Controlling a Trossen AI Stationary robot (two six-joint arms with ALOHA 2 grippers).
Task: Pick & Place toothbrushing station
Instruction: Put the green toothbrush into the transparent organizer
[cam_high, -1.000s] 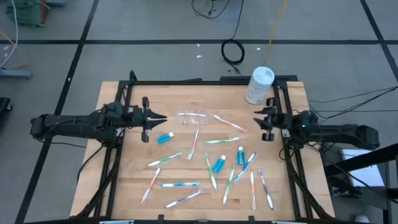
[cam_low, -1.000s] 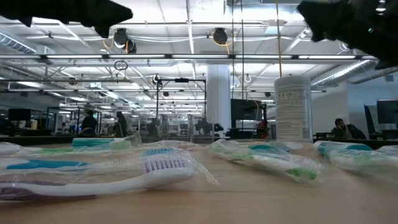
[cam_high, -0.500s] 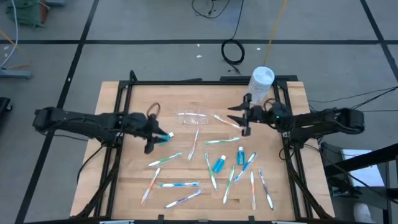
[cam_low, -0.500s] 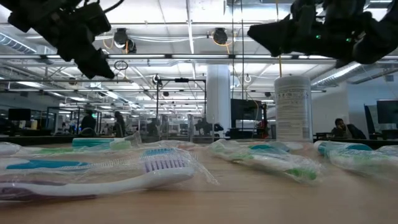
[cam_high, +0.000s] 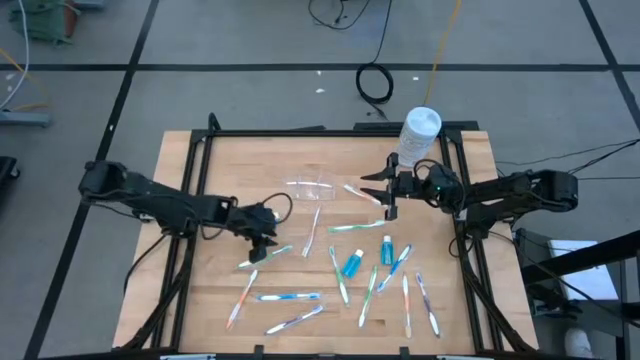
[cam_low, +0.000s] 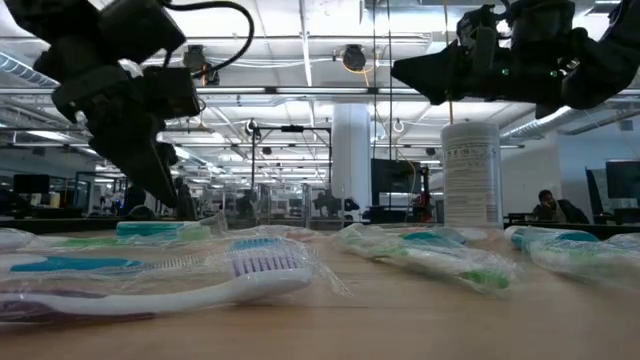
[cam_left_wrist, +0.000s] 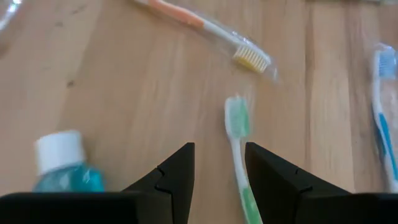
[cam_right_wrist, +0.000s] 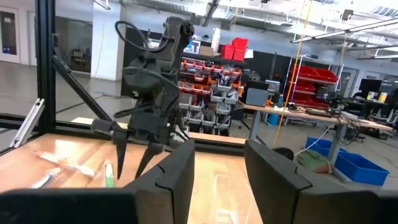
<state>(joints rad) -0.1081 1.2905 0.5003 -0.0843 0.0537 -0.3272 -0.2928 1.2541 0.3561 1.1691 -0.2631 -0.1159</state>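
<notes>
Your left gripper (cam_high: 263, 238) sits left of centre in the high view, low over the wooden desk (cam_high: 220, 290), with its jaws released and nothing between them. In the left wrist view its two dark fingers (cam_left_wrist: 180, 177) stand apart above bare wood, a green toothbrush (cam_left_wrist: 239, 155) lying just beside one finger and a small blue mouthwash bottle (cam_left_wrist: 65, 165) with a white cap on the other side. An orange-handled toothbrush (cam_left_wrist: 205, 28) lies farther off in that view.

Your right gripper (cam_high: 385, 193) hangs right of centre in the high view, above the desk, jaws also released and empty. It is near the white canister (cam_high: 418, 135), which stands upright at the upper right of the desk.

The clear plastic cup (cam_high: 312, 187) lies on its side at the upper middle of the desk, between your two grippers and apart from both. The rest of the set is scattered over the lower half of the frame: wrapped toothbrushes (cam_high: 290, 297) fanned across the wood, and two more blue mouthwash bottles (cam_high: 352, 263) right of centre, close together.

In the low view the left gripper (cam_low: 160, 185) reaches down at the upper left nearly to the wrapped toothbrushes, while the right one (cam_low: 420, 72) stays high at the upper right.
</notes>
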